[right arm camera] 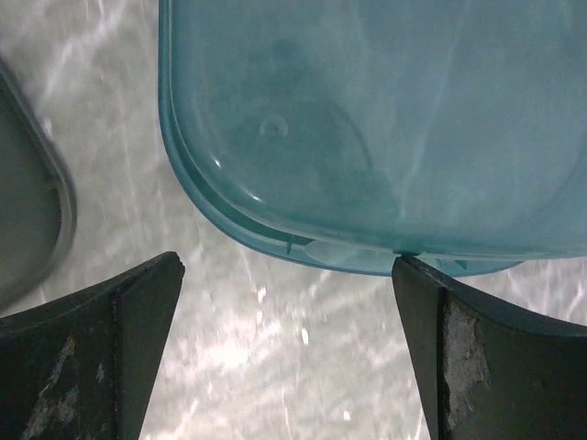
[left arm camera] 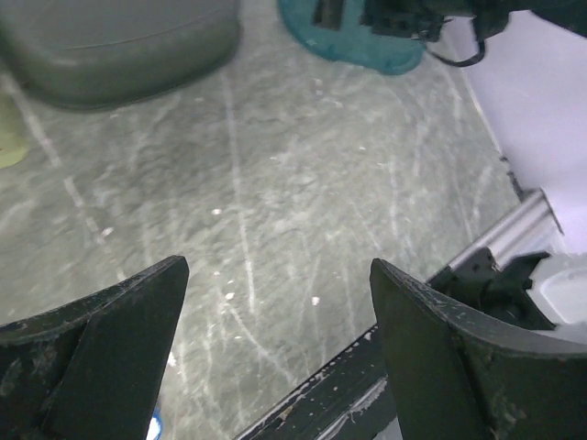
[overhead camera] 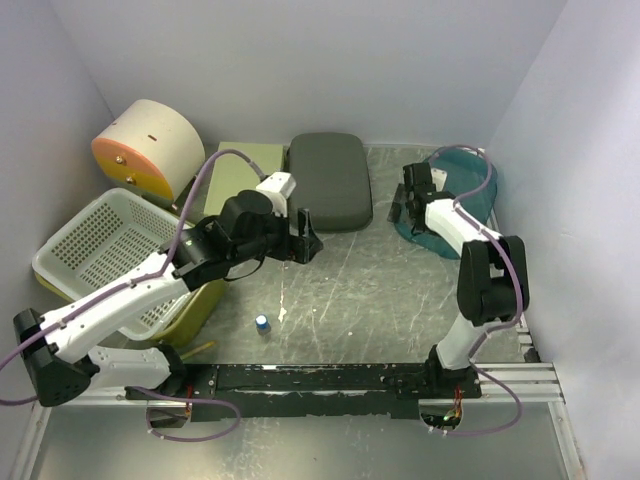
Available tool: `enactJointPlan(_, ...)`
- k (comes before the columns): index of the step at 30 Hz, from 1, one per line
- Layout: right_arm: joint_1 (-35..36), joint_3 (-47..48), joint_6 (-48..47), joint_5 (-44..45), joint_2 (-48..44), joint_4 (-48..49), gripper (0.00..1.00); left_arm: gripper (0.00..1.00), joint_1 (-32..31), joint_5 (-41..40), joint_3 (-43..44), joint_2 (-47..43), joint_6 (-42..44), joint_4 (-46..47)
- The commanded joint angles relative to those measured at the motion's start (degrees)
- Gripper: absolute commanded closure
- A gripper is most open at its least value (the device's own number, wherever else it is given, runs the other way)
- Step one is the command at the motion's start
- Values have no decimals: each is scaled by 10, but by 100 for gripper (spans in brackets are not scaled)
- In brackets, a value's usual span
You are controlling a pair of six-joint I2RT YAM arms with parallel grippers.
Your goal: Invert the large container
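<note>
A teal translucent container [overhead camera: 462, 200] sits at the back right of the table, against the right wall. In the right wrist view it [right arm camera: 385, 119] fills the upper part, with its rim just ahead of my fingers. My right gripper [overhead camera: 401, 212] is open at its left edge, and in the wrist view [right arm camera: 289, 266] the right fingertip [right arm camera: 413, 275] touches or nearly touches the rim. My left gripper [overhead camera: 308, 240] is open and empty above the table's middle. Its wrist view [left arm camera: 280, 266] shows bare table between the fingers and the teal container [left arm camera: 348, 41] far off.
A dark grey rounded container [overhead camera: 330, 180] lies at the back centre, with a pale green upturned basket [overhead camera: 238, 165] to its left. A white basket [overhead camera: 100, 240] rests on a yellow bin at the left, near a cream and orange drum [overhead camera: 150, 145]. A small blue-capped bottle [overhead camera: 262, 323] stands near the front rail [overhead camera: 340, 378].
</note>
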Motion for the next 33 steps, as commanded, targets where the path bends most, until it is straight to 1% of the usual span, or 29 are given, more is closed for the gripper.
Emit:
enactJointPlan(1, -26, 56, -43, 10, 54, 47, 0, 10, 0, -125, 4, -24, -40, -114)
enactJointPlan(3, -25, 60, -42, -5, 41, 38, 0, 10, 1, -151, -1, -34, -55, -135)
enactJointPlan(6, -26, 1, -42, -32, -40, 59, 0, 11, 5, -166, -13, -48, -63, -141)
enactJointPlan(8, -36, -44, -41, -17, -86, 65, 0, 11, 9, -161, -23, -53, -61, -129)
enactJointPlan(9, -50, -56, -37, -7, -100, 61, 0, 11, 10, -160, -23, -50, -57, -128)
enactJointPlan(11, -105, -75, -24, -31, -116, 51, 0, 10, 13, -166, -6, -40, -49, -150)
enactJointPlan(13, -169, -109, -10, -97, -129, 65, 0, 10, 20, -190, 22, -23, -49, -199)
enactJointPlan(15, -201, -124, -6, -123, -136, 78, 0, 9, 48, -218, 50, -9, -62, -260)
enactJointPlan(16, -206, -123, -5, -123, -135, 77, 0, 10, 71, -218, 55, -8, -65, -281)
enactJointPlan(18, -209, -111, -5, -123, -120, 79, 0, 11, 130, -196, 47, -20, -59, -293)
enactJointPlan(20, -211, -99, -5, -126, -101, 94, 0, 12, 190, -164, 24, -43, -50, -279)
enactJointPlan(22, -213, -76, -9, -130, -74, 105, 0, 13, 230, -139, 10, -59, -44, -268)
enactJointPlan(25, -216, -39, -15, -166, -38, 127, 0, 13, 254, -133, 8, -65, -47, -279)
enactJointPlan(28, -216, -27, -23, -209, -16, 164, 0, 11, 272, -151, -9, -78, -59, -292)
enactJointPlan(30, -216, -20, -30, -237, 0, 185, 0, 11, 299, -144, -32, -92, -60, -287)
enactJointPlan(33, -215, -2, -31, -279, 15, 180, 0, 13, 351, -118, -63, -106, -57, -273)
